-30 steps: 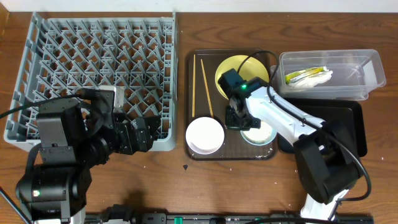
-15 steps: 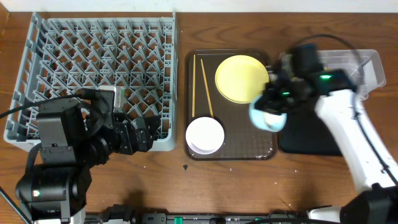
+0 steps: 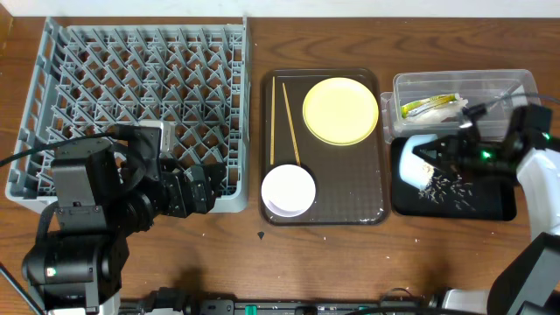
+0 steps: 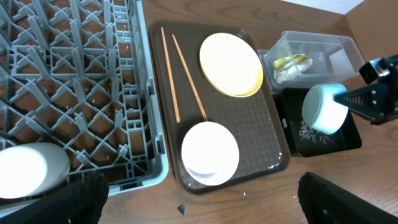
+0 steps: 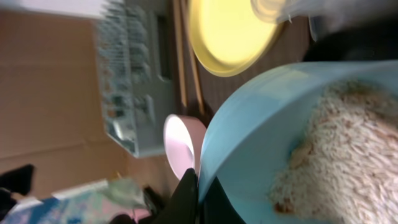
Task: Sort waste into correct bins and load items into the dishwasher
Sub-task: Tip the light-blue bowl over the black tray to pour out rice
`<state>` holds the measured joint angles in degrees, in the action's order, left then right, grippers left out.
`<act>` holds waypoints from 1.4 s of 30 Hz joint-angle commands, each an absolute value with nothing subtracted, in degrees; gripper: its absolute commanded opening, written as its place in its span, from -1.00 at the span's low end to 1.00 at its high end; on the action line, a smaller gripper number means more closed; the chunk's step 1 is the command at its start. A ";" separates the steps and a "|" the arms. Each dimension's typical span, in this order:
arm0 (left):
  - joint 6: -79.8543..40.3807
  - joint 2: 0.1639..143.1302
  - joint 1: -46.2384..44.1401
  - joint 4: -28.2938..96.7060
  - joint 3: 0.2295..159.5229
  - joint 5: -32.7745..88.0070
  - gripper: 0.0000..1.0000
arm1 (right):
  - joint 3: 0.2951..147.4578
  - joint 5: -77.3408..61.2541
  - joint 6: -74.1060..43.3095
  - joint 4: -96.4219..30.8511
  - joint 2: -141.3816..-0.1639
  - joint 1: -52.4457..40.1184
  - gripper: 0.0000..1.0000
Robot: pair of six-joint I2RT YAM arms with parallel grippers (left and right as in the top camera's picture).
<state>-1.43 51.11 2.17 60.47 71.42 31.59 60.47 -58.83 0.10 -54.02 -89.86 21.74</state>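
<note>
My right gripper (image 3: 448, 152) is shut on the rim of the light blue bowl (image 3: 413, 163) and holds it tipped on its side over the black tray (image 3: 499, 206). Rice scraps (image 3: 448, 185) lie scattered on that tray, and more rice (image 5: 348, 149) clings inside the bowl (image 5: 261, 124). The yellow plate (image 3: 340, 110), white bowl (image 3: 288, 190) and two chopsticks (image 3: 284, 114) lie on the brown serving tray (image 3: 367, 212). The clear tub (image 3: 516, 87) holds the yellow-green wrapper (image 3: 427, 107) and white napkin (image 3: 457, 108). My left gripper (image 4: 211, 205) is open and empty at the front edge of the grey dish rack (image 3: 140, 79).
The brown serving tray sits between the dish rack and the two bins. A small dark crumb (image 3: 262, 234) lies on the wooden table in front of the tray. The left arm's base and cables occupy the front left corner.
My right gripper has lifted the light blue bowl off the brown tray, carried it right over the black tray and tipped it. Rice now lies on the black tray. The left arm has not moved.
</note>
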 commanded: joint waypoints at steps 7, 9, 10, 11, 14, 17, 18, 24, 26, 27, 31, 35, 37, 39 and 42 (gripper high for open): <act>-0.64 50.96 2.04 60.64 72.55 32.36 0.96 | 49.50 -81.76 7.03 -44.27 -90.00 34.22 -0.97; -0.64 50.96 2.07 60.64 72.55 32.36 0.96 | 48.21 -83.57 8.73 -44.10 -90.00 36.23 -0.97; -0.64 50.96 2.07 60.64 72.55 32.36 0.96 | 47.57 -85.82 10.09 -44.10 -90.00 37.23 -0.97; -0.64 50.96 2.07 60.64 72.55 32.36 0.96 | 47.05 -88.16 11.44 -44.10 -90.00 38.04 -0.97; -0.64 50.96 2.07 60.64 72.55 32.36 0.96 | 46.41 -89.21 13.72 -44.36 -90.00 39.97 -0.98; -0.64 50.96 2.07 60.64 72.55 32.36 0.96 | 46.35 -89.21 13.89 -44.36 -90.00 40.49 -0.97; -0.64 50.96 2.07 60.64 72.55 32.36 0.96 | 46.35 -89.19 13.91 -44.34 -90.00 40.49 -0.98; -0.64 50.96 2.07 60.64 72.55 32.36 0.96 | 46.35 -89.23 14.00 -44.34 -90.00 40.49 -0.97; -0.64 50.96 2.07 60.64 72.55 32.36 0.96 | 46.35 -89.21 14.06 -44.34 -90.00 40.49 -0.98; -0.64 50.96 2.07 60.64 72.55 32.36 0.96 | 46.35 -89.19 14.57 -44.34 -90.00 40.47 -0.97; -0.64 50.96 2.07 60.64 72.55 32.36 0.96 | 46.33 -87.42 15.09 -44.73 -90.00 40.03 -0.97; -0.64 50.96 2.07 60.64 72.55 32.36 0.96 | 46.33 -84.49 9.80 -44.58 -90.00 39.62 -0.97; -0.64 50.96 2.07 60.64 72.55 32.36 0.96 | 46.33 -85.86 9.96 -46.09 -89.89 39.62 -0.97; -0.64 50.96 2.07 60.64 72.55 32.36 0.96 | 46.33 -81.25 9.65 -43.20 -89.89 39.64 -0.97; -0.64 50.96 2.07 60.64 72.55 32.36 0.96 | 46.33 -81.71 5.34 -44.40 -89.76 39.62 -0.97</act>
<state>-1.43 51.11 2.17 60.47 71.42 31.59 46.48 -81.25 8.82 -43.18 -89.89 39.94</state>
